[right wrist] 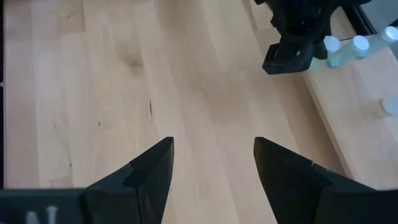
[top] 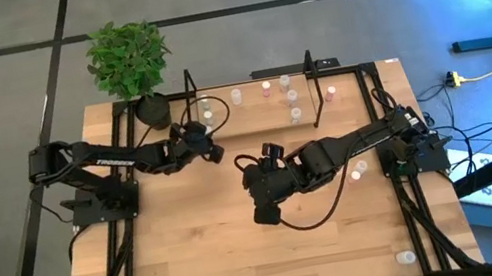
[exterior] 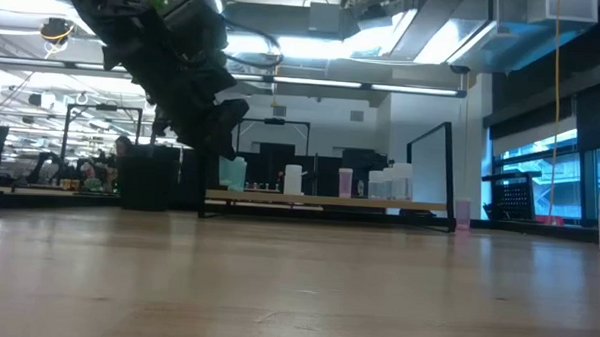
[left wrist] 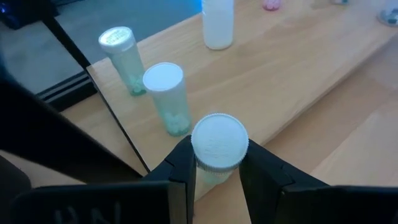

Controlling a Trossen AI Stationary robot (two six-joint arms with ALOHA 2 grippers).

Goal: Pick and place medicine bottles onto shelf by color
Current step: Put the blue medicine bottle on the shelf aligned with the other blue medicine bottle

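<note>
You've got a greenish bottle point(left wrist: 216, 149) pinched between the left gripper point(left wrist: 214, 171) fingers right now, white cap up, hovering at the shelf's point(top: 251, 107) front edge near its 9 o'clock end. Two more green-tinted bottles point(left wrist: 168, 96) already stand on the board just past it, so that colour group is forming. Further along toward 3 o'clock the shelf carries a white bottle point(left wrist: 218, 22) and some pink ones point(top: 267, 89); I can't tell how tidy that grouping is from here.

Work left, I'd judge: this bottle isn't set down yet, and a few strays remain on the table point(top: 195, 249) — a loose bottle point(top: 359, 169) near your right arm at 3 o'clock, another point(top: 405, 256) down at 5 o'clock.

Your right gripper point(right wrist: 211, 165) hangs mid-table with fingers spread wide and nothing between them.

The tabletop is pale wood planking, with a potted plant point(top: 129, 62) at 11 o'clock. Beyond it, a lab room with grey floor, ceiling strip lights and cables trailing at 3 o'clock.
</note>
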